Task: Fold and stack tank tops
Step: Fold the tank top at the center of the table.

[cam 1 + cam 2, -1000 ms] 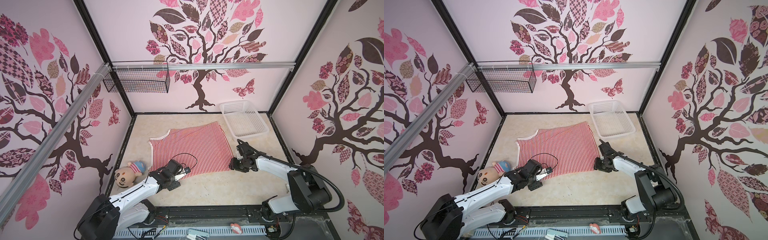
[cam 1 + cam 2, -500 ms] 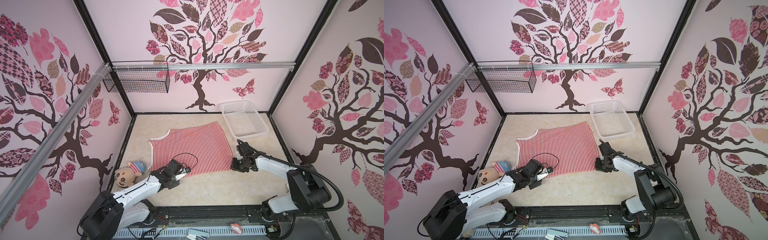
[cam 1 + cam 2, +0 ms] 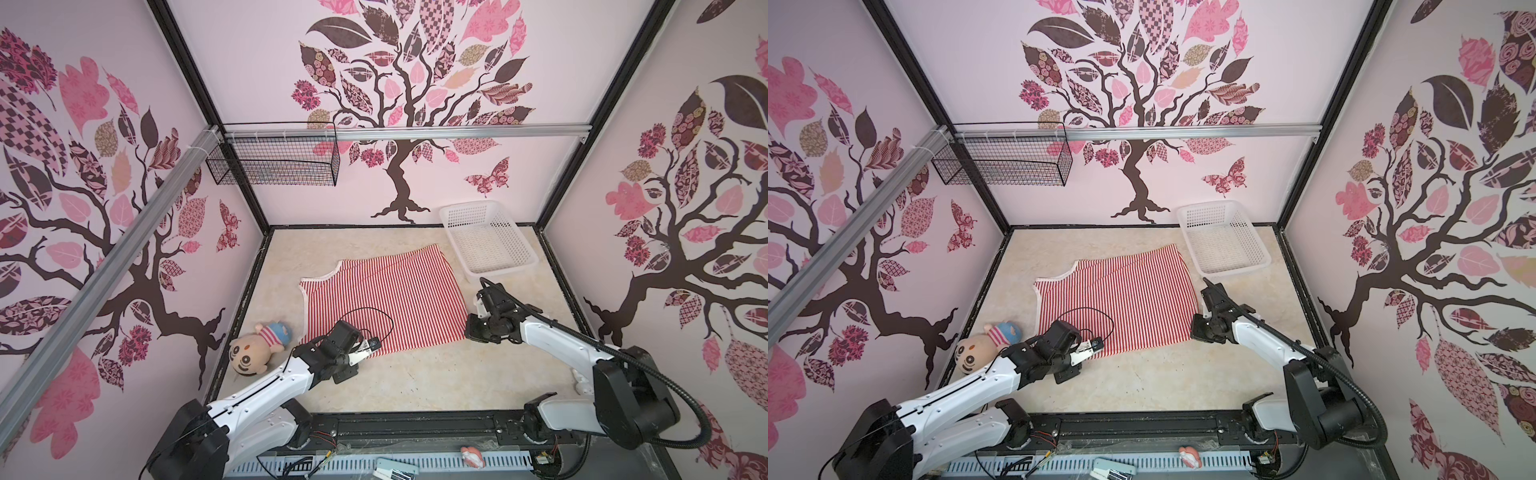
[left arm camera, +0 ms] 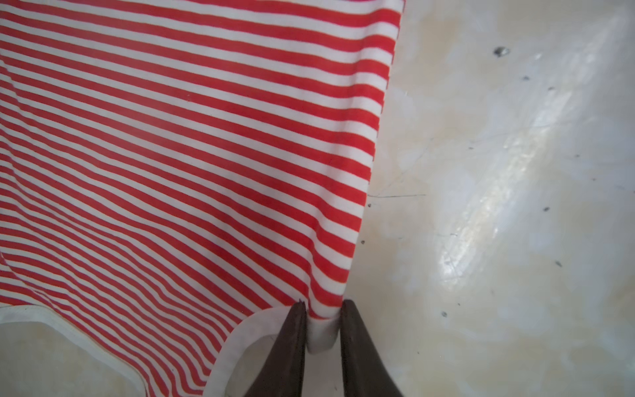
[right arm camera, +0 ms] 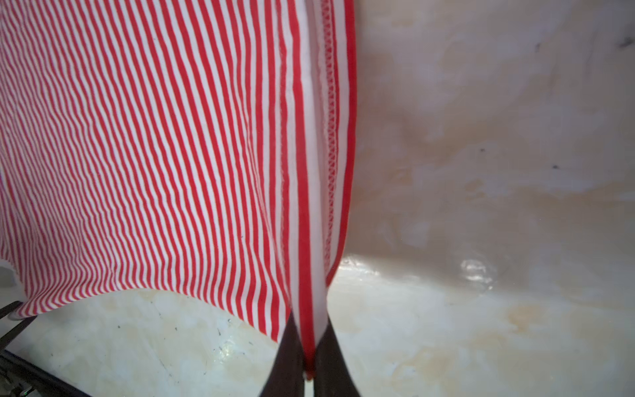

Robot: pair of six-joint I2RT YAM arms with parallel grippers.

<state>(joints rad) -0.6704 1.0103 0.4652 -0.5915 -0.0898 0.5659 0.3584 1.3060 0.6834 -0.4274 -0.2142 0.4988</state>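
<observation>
One red-and-white striped tank top (image 3: 382,299) (image 3: 1117,299) lies spread flat on the beige floor, white-trimmed armhole to the left, hem to the right. At its near left corner, my left gripper (image 3: 365,353) (image 3: 1090,349) is still closing on the fabric. In the left wrist view the gripper (image 4: 323,309) is part open around a white-trimmed fold of the tank top (image 4: 189,154). My right gripper (image 3: 471,332) (image 3: 1196,330) sits at the near right corner. In the right wrist view the gripper (image 5: 309,330) is shut on the hem edge of the tank top (image 5: 154,154).
A white perforated basket (image 3: 453,216) (image 3: 1187,216) stands at the back right, close to the tank top's far corner. A plush doll (image 3: 253,349) lies by the left wall beside my left arm. A black wire basket (image 3: 274,162) hangs on the back rail.
My right gripper has closed on the tank top's near right corner; the left is still closing. The arms have hardly shifted and the tank top lies as before.
</observation>
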